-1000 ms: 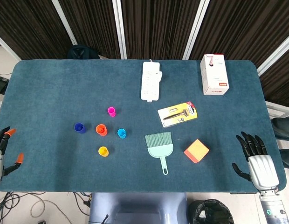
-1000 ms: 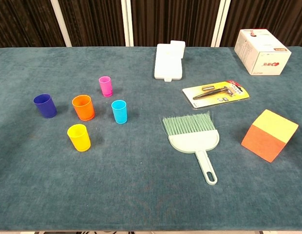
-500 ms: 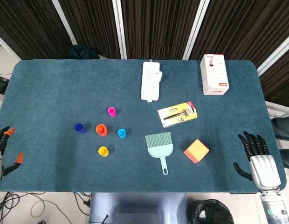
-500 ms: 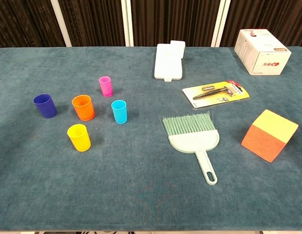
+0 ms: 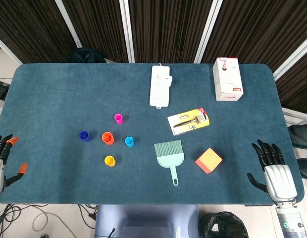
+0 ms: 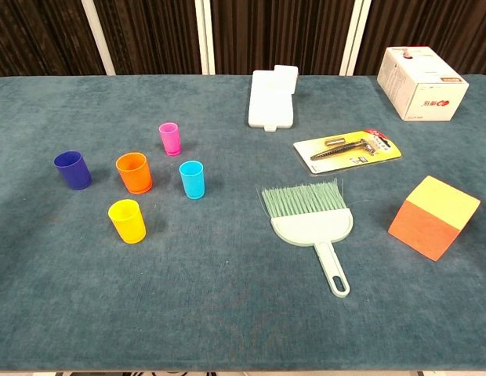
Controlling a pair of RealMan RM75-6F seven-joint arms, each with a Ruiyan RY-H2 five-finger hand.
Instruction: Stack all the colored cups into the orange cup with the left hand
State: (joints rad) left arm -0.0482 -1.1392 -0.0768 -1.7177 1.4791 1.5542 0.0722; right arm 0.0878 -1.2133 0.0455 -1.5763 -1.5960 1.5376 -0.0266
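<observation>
The orange cup [image 5: 108, 138] [image 6: 134, 173] stands upright left of the table's middle. Around it stand a blue cup [image 5: 84, 136] [image 6: 73, 170], a pink cup [image 5: 118, 118] [image 6: 170, 138], a cyan cup [image 5: 129, 142] [image 6: 193, 179] and a yellow cup [image 5: 110, 160] [image 6: 127, 221], all apart from one another. My left hand [image 5: 2, 163] hangs at the table's left edge, fingers spread, holding nothing. My right hand [image 5: 275, 170] sits at the front right corner, fingers apart and empty. The chest view shows neither hand.
A pale green dustpan brush [image 5: 170, 153] [image 6: 311, 220] lies right of the cups, with an orange and yellow block [image 5: 208, 160] [image 6: 431, 216] beyond it. A carded tool pack [image 5: 188, 121], a white power strip [image 5: 160, 85] and a white box [image 5: 228, 79] lie farther back.
Both hands shifted only slightly at the table's edges. The cups have not moved.
</observation>
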